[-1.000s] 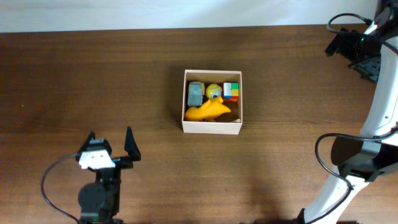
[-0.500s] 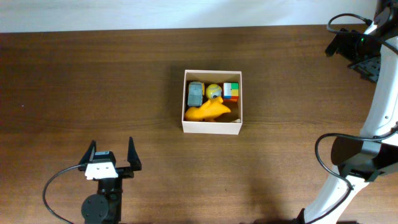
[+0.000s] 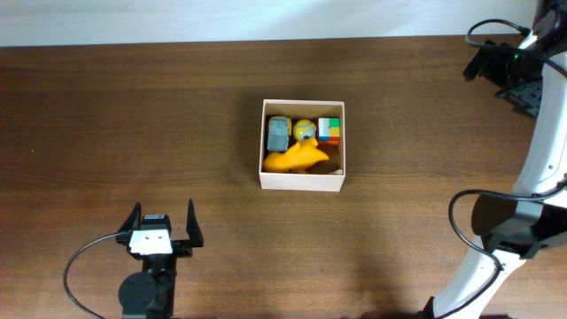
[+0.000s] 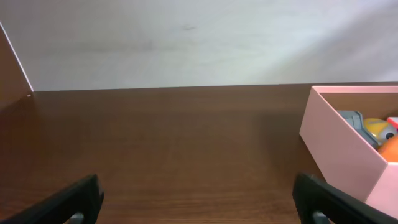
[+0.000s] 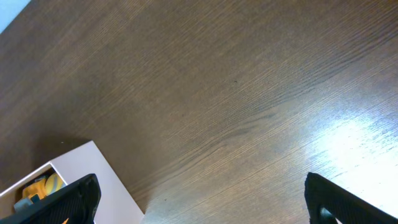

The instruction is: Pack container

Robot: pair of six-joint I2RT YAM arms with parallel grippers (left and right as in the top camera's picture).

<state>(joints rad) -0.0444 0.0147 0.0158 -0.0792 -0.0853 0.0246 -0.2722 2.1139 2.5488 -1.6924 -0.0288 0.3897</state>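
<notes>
Left claw point(image 3: 163, 217) pulled back to the near edge; container point(image 3: 302, 182) sits loaded at mid-surface point(image 3: 106, 106).
Over the last second we log the left claw sliding toward 6 o'clock, spread wide and empty, the container well apart at its 2 o'clock. The container has not moved and holds a grey block point(image 3: 278, 133), yellow ball point(image 3: 304, 129), coloured cube point(image 3: 330, 129) and orange toy point(image 3: 297, 158). The right claw point(image 5: 200, 186), at the container's 2 o'clock, also gapes wide, empty, unchanged. We see no loose toys, so we judge the packing done.
</notes>
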